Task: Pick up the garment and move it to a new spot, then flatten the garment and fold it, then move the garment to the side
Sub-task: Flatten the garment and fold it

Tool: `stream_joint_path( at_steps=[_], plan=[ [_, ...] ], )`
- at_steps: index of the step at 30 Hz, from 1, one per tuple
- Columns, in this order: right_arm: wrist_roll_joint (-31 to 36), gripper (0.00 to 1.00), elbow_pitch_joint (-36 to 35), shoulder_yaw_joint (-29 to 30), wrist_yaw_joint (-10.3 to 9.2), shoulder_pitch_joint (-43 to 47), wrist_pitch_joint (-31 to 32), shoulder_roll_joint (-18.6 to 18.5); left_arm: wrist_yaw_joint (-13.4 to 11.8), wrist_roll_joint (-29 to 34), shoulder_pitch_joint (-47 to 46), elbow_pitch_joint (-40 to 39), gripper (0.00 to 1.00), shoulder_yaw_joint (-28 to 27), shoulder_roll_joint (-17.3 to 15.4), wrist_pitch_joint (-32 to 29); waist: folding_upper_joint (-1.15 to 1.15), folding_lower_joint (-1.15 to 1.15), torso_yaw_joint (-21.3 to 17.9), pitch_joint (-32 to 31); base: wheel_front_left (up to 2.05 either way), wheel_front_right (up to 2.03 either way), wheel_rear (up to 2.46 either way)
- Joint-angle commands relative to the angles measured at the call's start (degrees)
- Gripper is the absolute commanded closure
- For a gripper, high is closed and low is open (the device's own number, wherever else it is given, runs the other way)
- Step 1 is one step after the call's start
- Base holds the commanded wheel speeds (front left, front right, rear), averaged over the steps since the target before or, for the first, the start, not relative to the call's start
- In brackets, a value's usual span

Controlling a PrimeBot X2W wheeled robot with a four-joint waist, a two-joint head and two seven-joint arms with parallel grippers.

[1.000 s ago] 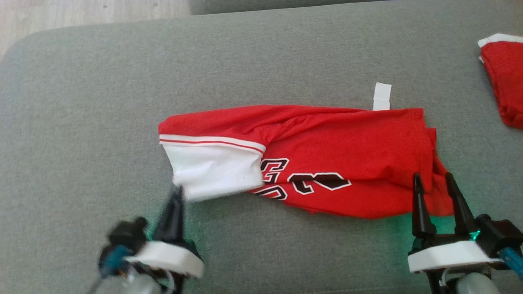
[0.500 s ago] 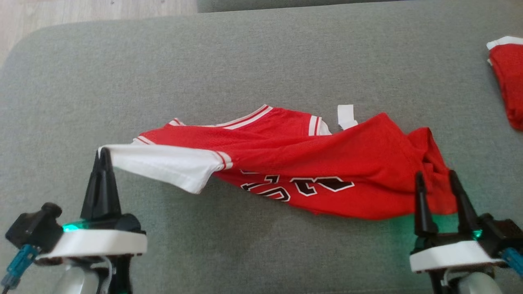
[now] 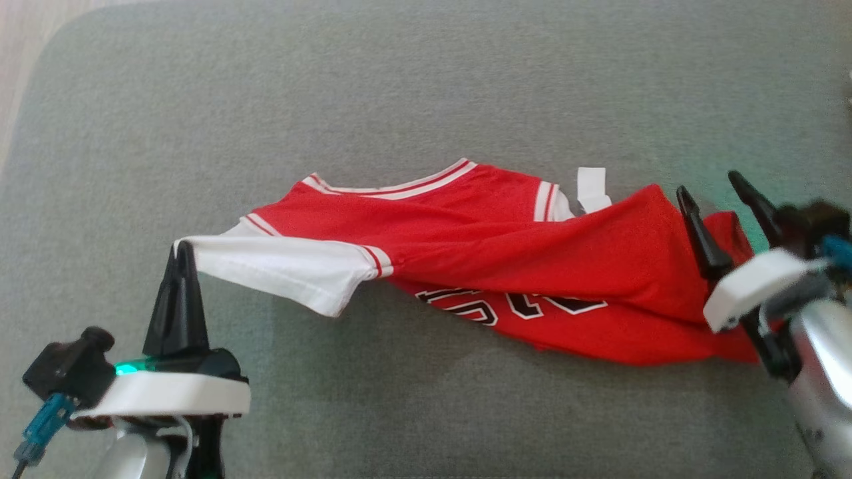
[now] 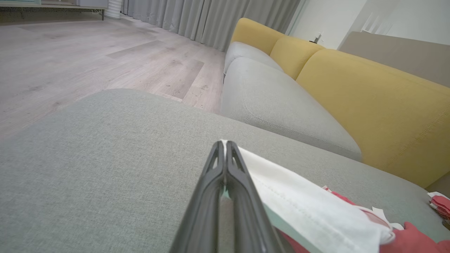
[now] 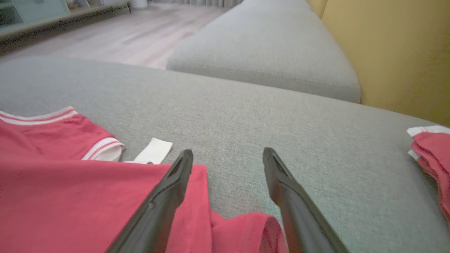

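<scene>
The garment point(image 3: 506, 259) is a red jersey with black white-outlined lettering, spread crumpled across the grey cushion point(image 3: 426, 86). Its white sleeve point(image 3: 279, 266) stretches left, lifted off the cushion, with my left gripper point(image 3: 182, 249) shut on the sleeve's end. In the left wrist view the closed fingers point(image 4: 225, 165) pinch the white sleeve point(image 4: 302, 207). My right gripper point(image 3: 711, 183) stands open over the garment's right end, tilted left. In the right wrist view its spread fingers point(image 5: 175, 182) hover above the red cloth point(image 5: 70, 203), nothing between them.
A white label point(image 3: 592, 189) pokes out at the garment's back edge. A smaller red piece with a white edge point(image 5: 430, 147) lies on the cushion to the right. Beyond are a second grey seat point(image 4: 274, 102), yellow backrests point(image 4: 379, 105) and wooden floor point(image 4: 70, 56).
My left gripper has pulled the white sleeve out to the left, unfolding the garment's top. The right gripper moved over the garment's right end and tilted. The camera has shifted.
</scene>
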State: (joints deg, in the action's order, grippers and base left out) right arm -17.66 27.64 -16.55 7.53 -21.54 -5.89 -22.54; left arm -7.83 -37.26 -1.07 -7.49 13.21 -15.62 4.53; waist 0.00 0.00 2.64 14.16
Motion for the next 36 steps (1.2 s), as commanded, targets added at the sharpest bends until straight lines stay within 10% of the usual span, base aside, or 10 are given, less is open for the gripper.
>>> stream_joint_path(
  at_steps=[1, 8, 9, 10, 11, 20, 36],
  plan=[
    [-0.9, 0.0, -0.7, -1.9, -0.04, -0.6, 0.7, -1.4, 0.2, 0.4, -2.7, -1.4, 1.0, -1.8, -0.9, 0.2, 0.0, 0.0, 0.5, 0.4, 0.0, 0.0, 0.0],
    [-10.5, 0.0, 6.0, -14.7, -0.04, -7.0, 10.9, -5.7, 1.2, 0.1, -5.0, -0.3, 1.0, -0.8, -0.3, 0.5, 0.0, 0.0, 2.6, 1.8, 0.0, 0.0, 0.0],
    [-12.2, 0.18, 6.4, -16.5, -0.04, -7.5, 12.1, -6.0, 1.3, 0.0, -5.3, -0.1, 1.0, -0.8, -0.2, 0.5, 0.0, 0.0, 2.8, 1.9, 0.0, 0.0, 0.0],
    [-13.9, 0.73, 6.4, -18.2, -0.04, -8.1, 12.8, -6.3, 1.4, 0.0, -5.6, 0.1, 1.0, -0.7, -0.2, 0.6, 0.0, 0.0, 2.9, 2.0, 0.0, 0.0, 0.0],
    [-15.1, 1.0, 6.3, -19.8, -0.04, -8.7, 12.9, -6.9, 1.5, -0.1, -5.8, 0.2, 1.0, -0.7, -0.2, 0.6, 0.0, 0.0, 3.0, 2.1, 0.0, 0.0, 0.0],
    [-19.6, 1.0, 6.3, -25.1, -0.04, -14.2, 3.7, -11.0, 4.7, -1.2, -11.6, 0.7, 1.0, -1.7, -1.0, 2.4, 0.0, 0.0, 2.2, 0.5, 0.0, 0.0, 0.0],
    [-13.5, 1.0, 0.9, -12.2, -0.04, -31.5, -8.9, -15.4, 11.2, -2.0, -48.6, 13.3, 1.0, -0.9, -0.6, -1.0, 0.0, 0.0, -2.8, -2.5, 0.0, 0.0, 0.0]
  ],
)
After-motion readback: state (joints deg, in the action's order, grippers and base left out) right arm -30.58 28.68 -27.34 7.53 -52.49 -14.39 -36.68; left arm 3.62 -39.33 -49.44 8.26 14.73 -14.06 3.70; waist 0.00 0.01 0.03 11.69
